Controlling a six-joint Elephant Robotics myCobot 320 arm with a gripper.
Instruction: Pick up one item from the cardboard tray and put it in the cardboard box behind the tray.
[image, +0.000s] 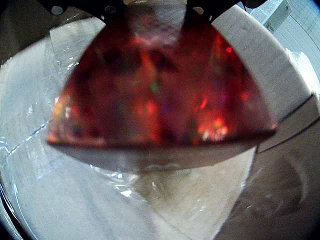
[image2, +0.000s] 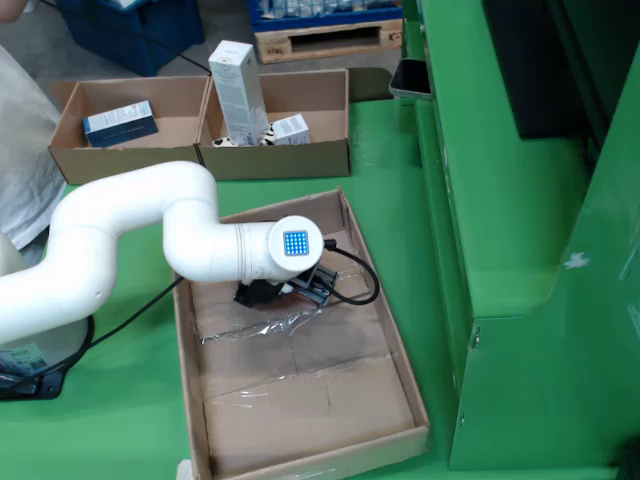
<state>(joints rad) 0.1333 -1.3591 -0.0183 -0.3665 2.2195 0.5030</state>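
Observation:
A shiny red foil packet (image: 160, 90) fills most of the wrist view, hanging right under my gripper (image: 155, 15); its lower edge casts a shadow on the cardboard tray floor (image: 75, 200). The jaws show at the top edge, on either side of the packet. In the fixed view my gripper (image2: 280, 293) is low over the upper-middle of the long cardboard tray (image2: 405, 375), with a bit of red packet (image2: 297, 289) under it. Behind the tray stands a cardboard box (image2: 300, 160) holding a tall white carton (image2: 238, 85) and a small white box (image2: 290, 127).
A second cardboard box (image2: 120, 160) at the back left holds a blue carton (image2: 120, 122). Crinkled clear film (image2: 260, 325) lies on the tray floor. A green cabinet (image2: 520, 250) stands to the right of the tray. A black cable (image2: 365, 285) loops from the gripper.

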